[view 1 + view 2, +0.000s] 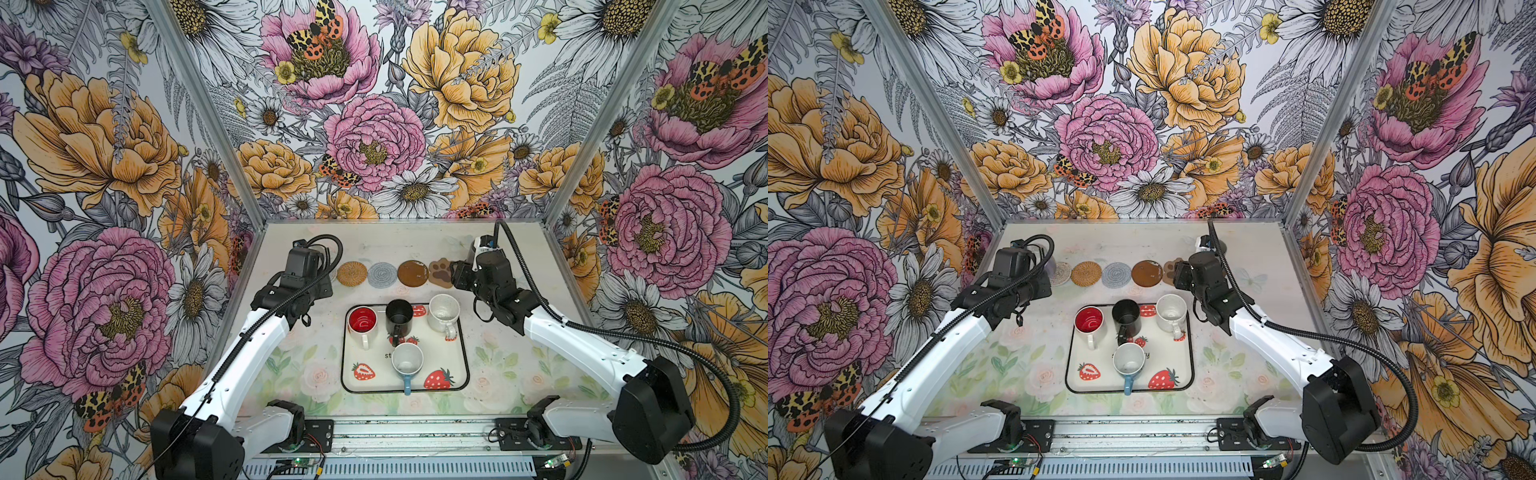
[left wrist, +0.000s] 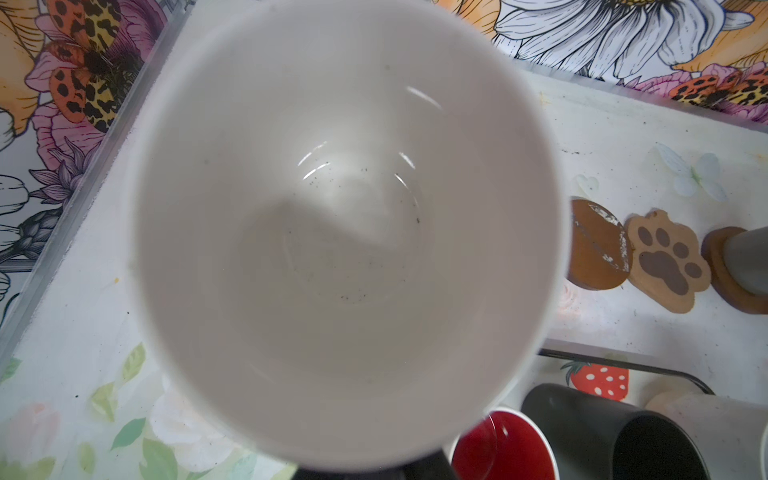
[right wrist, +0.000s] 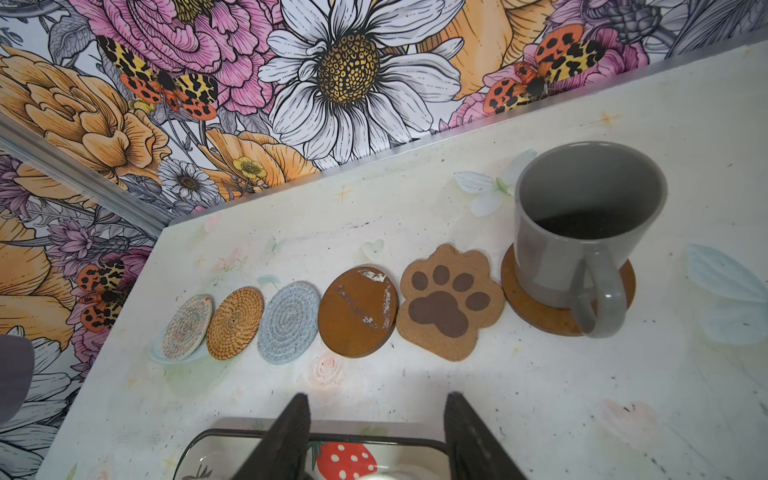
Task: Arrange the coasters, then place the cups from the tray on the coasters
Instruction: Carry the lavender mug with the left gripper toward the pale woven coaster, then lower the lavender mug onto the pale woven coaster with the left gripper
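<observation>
We see six coasters in a row running left to right across the far part of the pale flower-printed bench [image 1: 286, 365]. They are a clear beaded round [image 3: 187, 328], a woven tan rattan round [image 1: 352, 273], a grey coiled spiral [image 1: 382, 274], a scuffed brown disc [image 1: 412, 273], a tan cork paw [image 1: 441, 272] with its toes toward the back wall, and a second brown disc [image 3: 536, 311]. On that last disc a tall grey mug [image 3: 582, 224] stands upright, its handle turned toward the tray.

The left gripper [image 1: 1045, 269] is clamped on a lilac mug [image 2: 345, 232], held clear of the bench at the beaded end of the row. Its glossy white inside, dotted with dark specks, opens straight at the wrist camera. The fingers are hidden.

The right gripper [image 3: 378, 415] hangs over the tray's far edge, its ribbed black fingers apart with nothing between them.

The cream strawberry-print tray [image 1: 343, 353], thin black rim, lies mid-bench. Four mugs stand upright on it: a red-inside white mug [image 1: 362, 322], a black mug [image 1: 399, 318] and a speckled white mug [image 1: 444, 313] along the far side, and a light blue mug [image 1: 407, 359] nearer. All four handles point toward the near edge.
</observation>
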